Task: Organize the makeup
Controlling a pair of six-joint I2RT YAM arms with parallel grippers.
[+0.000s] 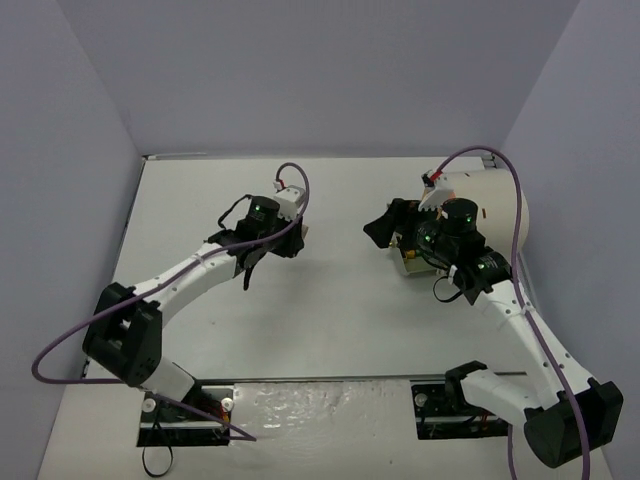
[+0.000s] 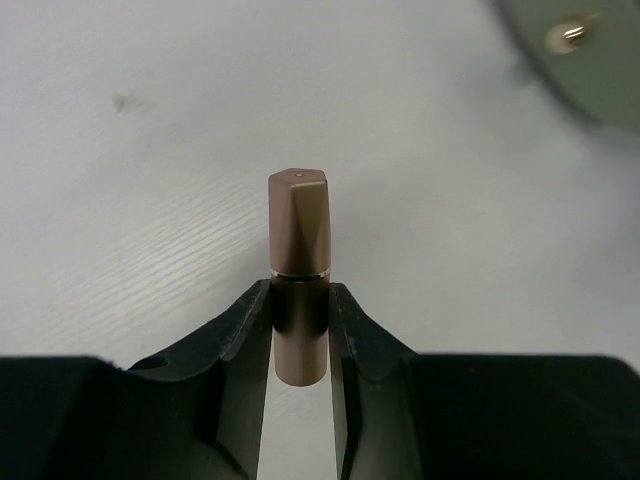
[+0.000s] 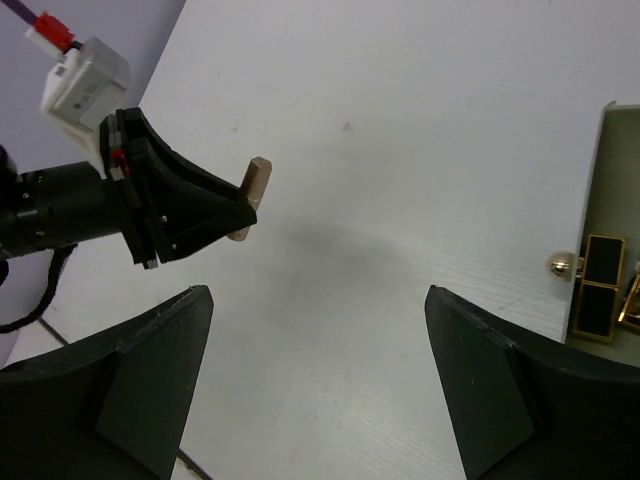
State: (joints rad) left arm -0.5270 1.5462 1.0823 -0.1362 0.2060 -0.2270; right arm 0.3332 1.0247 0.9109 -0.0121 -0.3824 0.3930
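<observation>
My left gripper [image 2: 300,296] is shut on a rose-brown lipstick tube [image 2: 298,225] and holds it above the white table. In the top view the left gripper [image 1: 291,240] is at mid-table with the tube's tip [image 1: 301,232] showing. The right wrist view shows the left gripper [image 3: 190,215] and the tube [image 3: 258,182] at the upper left. My right gripper [image 3: 318,295] is open and empty, over bare table beside the drum; it also shows in the top view [image 1: 383,230]. Black-gold lipsticks [image 3: 600,300] lie in an open drawer [image 3: 600,150] at the right. Other makeup is out of view.
The large cream drum [image 1: 495,205] stands at the back right, with an open drawer [image 1: 408,262] under my right wrist. Its rim and a gold knob [image 2: 568,36] show in the left wrist view. Grey walls enclose the table [image 1: 330,310].
</observation>
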